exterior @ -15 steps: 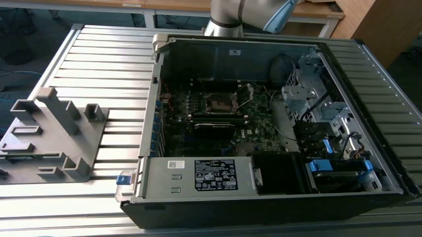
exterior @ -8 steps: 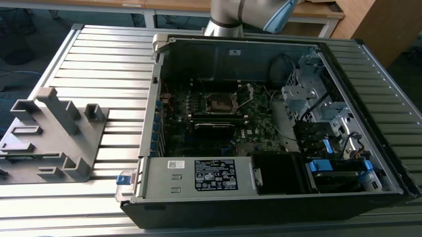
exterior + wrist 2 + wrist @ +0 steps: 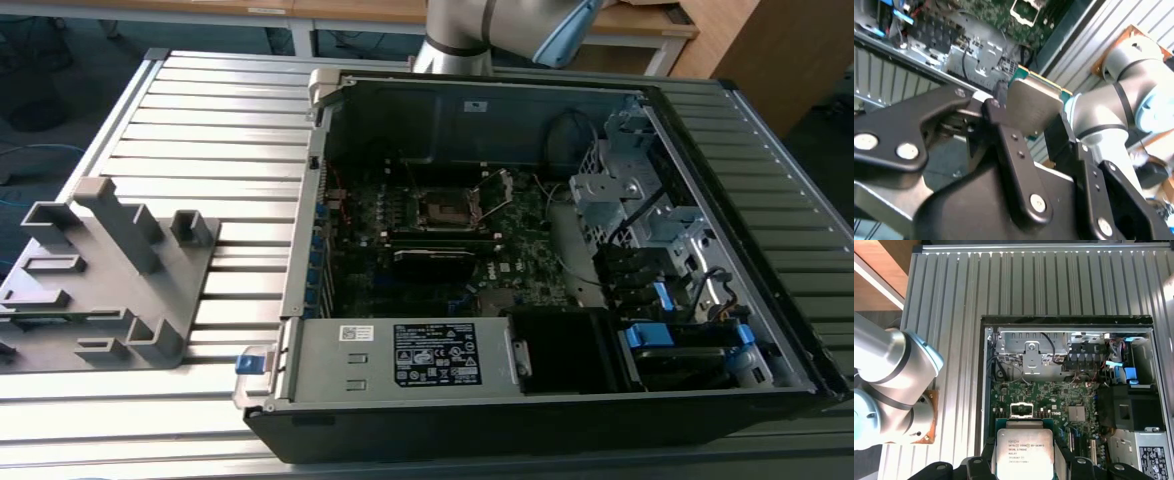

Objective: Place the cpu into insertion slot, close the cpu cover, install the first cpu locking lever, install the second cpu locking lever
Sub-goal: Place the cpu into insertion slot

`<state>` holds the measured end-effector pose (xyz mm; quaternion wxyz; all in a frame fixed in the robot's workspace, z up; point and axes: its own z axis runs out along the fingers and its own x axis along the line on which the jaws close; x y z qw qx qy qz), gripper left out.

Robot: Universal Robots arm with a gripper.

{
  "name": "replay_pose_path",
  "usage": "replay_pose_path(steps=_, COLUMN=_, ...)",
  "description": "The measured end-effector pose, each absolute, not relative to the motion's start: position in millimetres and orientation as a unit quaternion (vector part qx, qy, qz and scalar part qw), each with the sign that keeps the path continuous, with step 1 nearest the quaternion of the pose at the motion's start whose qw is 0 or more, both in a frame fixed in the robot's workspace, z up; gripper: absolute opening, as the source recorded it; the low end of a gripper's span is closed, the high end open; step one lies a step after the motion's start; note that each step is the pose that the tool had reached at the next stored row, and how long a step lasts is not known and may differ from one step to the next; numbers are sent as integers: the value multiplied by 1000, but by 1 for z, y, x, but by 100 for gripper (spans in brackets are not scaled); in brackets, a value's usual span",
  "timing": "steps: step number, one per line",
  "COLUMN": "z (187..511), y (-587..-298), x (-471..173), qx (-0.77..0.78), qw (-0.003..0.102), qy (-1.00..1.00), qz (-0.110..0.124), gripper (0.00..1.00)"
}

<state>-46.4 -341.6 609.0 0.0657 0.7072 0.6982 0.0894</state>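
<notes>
Arm (image 3: 461, 30): round tubular segments in brushed silver-grey metal are recorded. The joints are closed by light blue caps (image 3: 1155, 111). A thin dark seam ring (image 3: 1119, 96) is noted around the silver joint housing in both wrist views.

The gripper (image 3: 1026, 114) is finished in matt black throughout and is built of flat, angular link plates (image 3: 919, 120) on a bulky black body. The links are pinned with round silver screw heads (image 3: 1037, 202); two are seen side by side on one plate. Smaller dark recessed screws are noted along one finger link (image 3: 1015, 146). A black mounting block (image 3: 1061, 142) is recorded between gripper and silver wrist.
</notes>
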Motion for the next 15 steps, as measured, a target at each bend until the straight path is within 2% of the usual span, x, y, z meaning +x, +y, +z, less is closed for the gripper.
replay_pose_path(steps=15, z=605, y=-342, x=-46, qx=707, qw=66, qy=698, qz=89, gripper=54)
